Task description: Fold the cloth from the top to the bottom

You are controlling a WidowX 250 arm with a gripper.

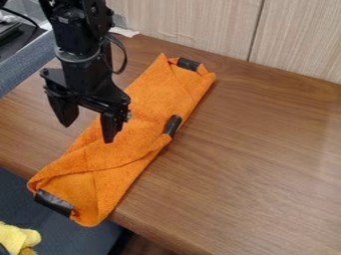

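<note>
The black gripper (89, 132) hangs over the left long side of the orange cloth, its two fingers apart with nothing between them. Folded into a long narrow strip, the orange cloth (136, 132) runs diagonally from the upper middle to the lower left. Black tape patches mark it at the top end, at the middle of the right side and at the lower left corner. The lower left end lies at the table edge and reaches over it. The arm hides part of the cloth's left side.
The brown wooden table (253, 159) extends to the right of the cloth. A wood-panelled wall (200, 25) stands behind it. Something yellow (17, 238) is at the lower left, below the table edge. Dark equipment and a cable are at the upper left.
</note>
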